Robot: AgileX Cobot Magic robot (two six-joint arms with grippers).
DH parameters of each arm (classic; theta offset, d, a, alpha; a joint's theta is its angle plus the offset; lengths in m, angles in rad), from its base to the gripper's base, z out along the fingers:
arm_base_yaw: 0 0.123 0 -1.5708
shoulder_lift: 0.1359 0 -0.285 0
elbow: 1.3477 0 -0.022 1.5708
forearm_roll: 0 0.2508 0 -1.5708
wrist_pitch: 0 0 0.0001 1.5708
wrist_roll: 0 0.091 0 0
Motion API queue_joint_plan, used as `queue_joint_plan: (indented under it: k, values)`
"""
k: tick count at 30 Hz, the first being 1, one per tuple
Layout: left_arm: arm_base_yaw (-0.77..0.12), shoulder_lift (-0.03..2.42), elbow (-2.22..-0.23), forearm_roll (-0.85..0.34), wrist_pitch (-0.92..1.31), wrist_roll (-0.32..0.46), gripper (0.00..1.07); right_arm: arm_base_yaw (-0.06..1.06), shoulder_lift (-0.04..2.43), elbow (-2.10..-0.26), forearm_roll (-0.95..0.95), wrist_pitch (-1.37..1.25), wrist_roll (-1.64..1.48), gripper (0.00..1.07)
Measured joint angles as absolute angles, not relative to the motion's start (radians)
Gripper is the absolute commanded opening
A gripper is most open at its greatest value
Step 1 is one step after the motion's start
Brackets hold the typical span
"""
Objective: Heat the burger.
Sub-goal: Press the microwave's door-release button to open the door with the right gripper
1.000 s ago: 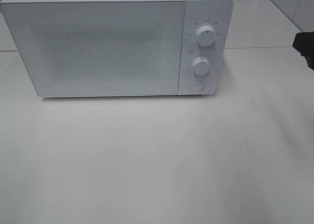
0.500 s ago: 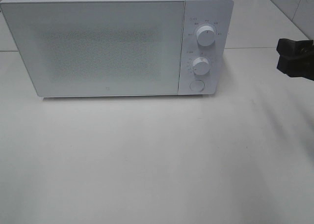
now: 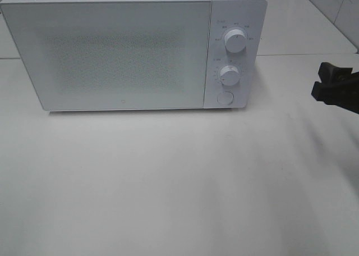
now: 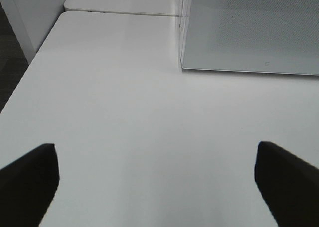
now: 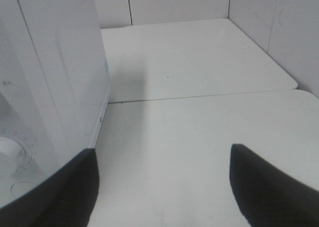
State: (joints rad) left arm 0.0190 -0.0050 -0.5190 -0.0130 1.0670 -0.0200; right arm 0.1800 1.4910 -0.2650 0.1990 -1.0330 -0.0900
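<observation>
- We see no burger in any view. It is not on the table [image 3: 168, 183] and not in either gripper. It may sit inside the microwave [image 3: 123, 48], but the frosted door [image 3: 112, 54] hides whatever is in there, so we cannot tell.
- The microwave stands at the table's far edge, left of the middle, with its door fully closed.
- We therefore cannot judge how far along the task is. Either the burger is loaded and only the heating remains to be set, or it has yet to be brought and put in.
- The right gripper [image 3: 321, 81] hangs over the table's right edge with its fingers apart and nothing between them. It is well apart from the control panel.
- The right wrist view shows the microwave's right side wall and part of a dial close by that gripper [image 5: 172, 187].
- The left gripper [image 4: 157, 182] is out of the high view. Its own camera shows it spread wide and empty above the table's left part, facing the door's lower corner.
- On the panel we see an upper knob [image 3: 235, 41], a lower knob [image 3: 229, 74] and a round button [image 3: 225, 97] below them.
- Nothing stands between the right gripper and the panel, and the table in front is bare.
</observation>
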Motion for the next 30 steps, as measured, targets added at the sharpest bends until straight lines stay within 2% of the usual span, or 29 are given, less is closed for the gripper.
queue_joint_plan:
  k: [2,5,10,13,15,18,30]
  values:
    - [0.019,-0.005,-0.519,-0.013,1.067,-0.02,1.0,0.253,1.525,-0.265,0.282,-1.055,-0.138,0.72]
    - [0.019,-0.005,-0.519,-0.013,1.067,-0.02,1.0,0.271,1.534,-0.265,0.305,-1.061,-0.146,0.72]
    - [0.019,-0.005,-0.519,-0.013,1.067,-0.02,1.0,0.433,1.583,-0.265,0.466,-1.092,-0.163,0.72]
    - [0.019,-0.005,-0.519,-0.013,1.067,-0.02,1.0,0.454,1.588,-0.265,0.49,-1.1,-0.163,0.72]
    - [0.019,-0.005,-0.519,-0.013,1.067,-0.02,1.0,0.554,1.61,-0.266,0.573,-1.142,-0.17,0.72]
    - [0.019,-0.005,-0.519,-0.013,1.067,-0.02,1.0,0.616,1.63,-0.266,0.621,-1.163,-0.172,0.72]
    - [0.019,-0.005,-0.519,-0.012,1.067,-0.02,1.0,0.758,1.657,-0.316,0.746,-1.177,-0.193,0.72]
